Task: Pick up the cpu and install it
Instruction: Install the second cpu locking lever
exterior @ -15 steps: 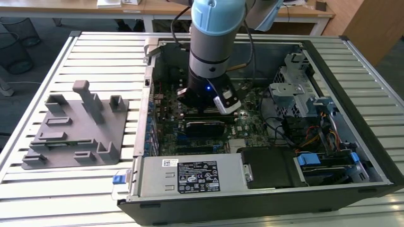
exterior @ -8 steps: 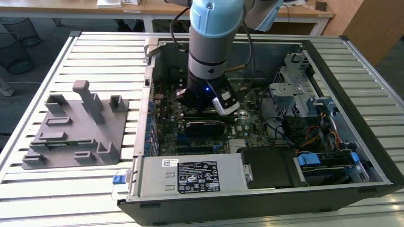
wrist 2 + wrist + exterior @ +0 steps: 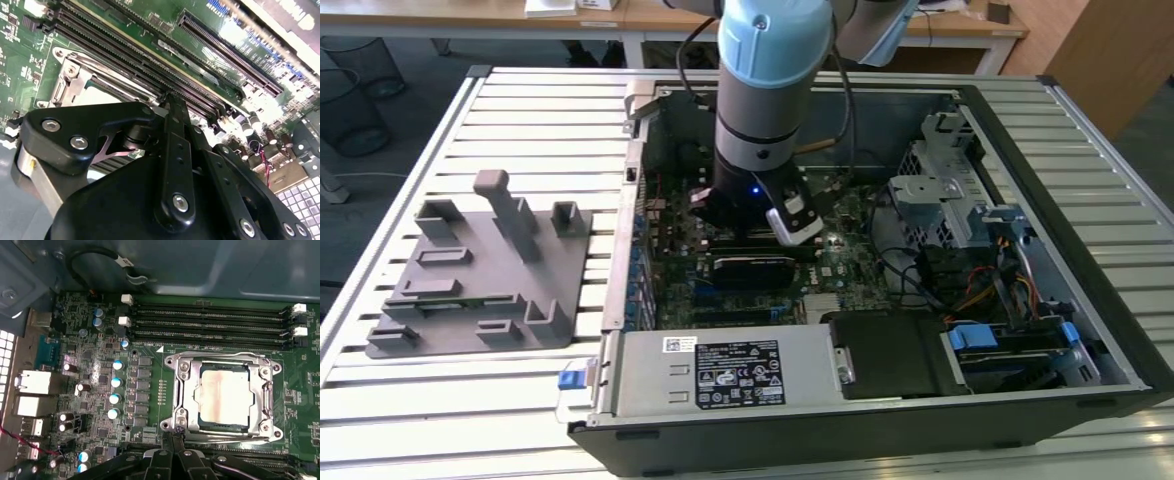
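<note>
Light-blue and grey robot arm (image 3: 767, 90) reaches down into the open black desktop computer case (image 3: 1107, 330), which lies on its side on a slatted white metal table (image 3: 454, 400). Black linkage gripper (image 3: 171, 449) hangs just above the green motherboard (image 3: 90, 390), close beside the silver metal socket frame (image 3: 267, 390). In both wrist views the two fingers (image 3: 175, 145) are pressed together with nothing between them; jaws fully closed and empty. The cpu, a small flat square chip with a silvery-grey top (image 3: 222, 396), sits inside the socket frame, lying flat and level, bordered by the frame on all four sides. Gripper tips are near one edge of the frame, apart from the chip. Four long black memory slots (image 3: 210, 322) run parallel beside the socket, on the side away from the gripper. Grey plastic holder tray (image 3: 474, 270) with upright posts rests on the table at the exterior view's left, well apart from the case.
</note>
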Available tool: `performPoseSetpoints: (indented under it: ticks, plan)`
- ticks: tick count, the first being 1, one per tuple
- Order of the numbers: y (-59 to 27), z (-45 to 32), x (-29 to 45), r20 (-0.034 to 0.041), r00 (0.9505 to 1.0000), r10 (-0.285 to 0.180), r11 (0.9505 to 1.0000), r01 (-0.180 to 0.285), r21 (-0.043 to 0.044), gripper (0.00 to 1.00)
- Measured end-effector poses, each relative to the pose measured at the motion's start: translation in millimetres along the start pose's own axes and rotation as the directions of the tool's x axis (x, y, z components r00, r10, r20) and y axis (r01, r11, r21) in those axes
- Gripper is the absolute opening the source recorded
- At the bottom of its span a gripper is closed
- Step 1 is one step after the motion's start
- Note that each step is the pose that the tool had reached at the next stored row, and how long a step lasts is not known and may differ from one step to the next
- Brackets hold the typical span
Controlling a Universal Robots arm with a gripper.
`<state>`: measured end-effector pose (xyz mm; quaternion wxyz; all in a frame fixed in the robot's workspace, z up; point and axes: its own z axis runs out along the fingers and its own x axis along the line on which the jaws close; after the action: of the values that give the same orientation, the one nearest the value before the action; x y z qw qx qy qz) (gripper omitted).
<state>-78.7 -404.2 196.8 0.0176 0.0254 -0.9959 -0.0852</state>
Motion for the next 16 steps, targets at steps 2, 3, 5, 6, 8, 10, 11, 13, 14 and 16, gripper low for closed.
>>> performPoseSetpoints:
  ticks: [2,3,5,6,8,10,11,13,14,16]
  plan:
    - [-0.1,0.7,0.7,0.0000,1.0000,0.000,1.0000,0.000,-0.0033,0.11]
    - [-0.2,1.1,1.1,0.0002,1.0000,0.000,1.0000,0.000,-0.0053,0.11]
    - [-0.2,1.8,1.6,0.0005,1.0000,0.000,1.0000,0.000,-0.0096,0.11]
    - [-0.2,1.9,2.0,0.0006,1.0000,0.000,0.9999,0.000,-0.0122,0.11]
    - [-0.2,1.9,2.1,0.0007,1.0000,-0.001,0.9999,0.001,-0.0147,0.11]
    - [-0.1,1.1,2.2,0.0007,1.0000,-0.001,0.9999,0.001,-0.0149,0.11]
    - [0.1,0.1,2.3,0.0007,1.0000,-0.001,0.9999,0.001,-0.0149,0.11]
    - [0.6,-2.9,2.4,0.0007,1.0000,-0.001,0.9999,0.001,-0.0148,0.11]
    - [0.8,-4.1,2.4,0.0007,1.0000,-0.001,0.9999,0.001,-0.0148,0.11]
    - [0.7,-4.5,2.4,0.0009,1.0000,-0.001,0.9999,0.001,-0.0154,0.11]
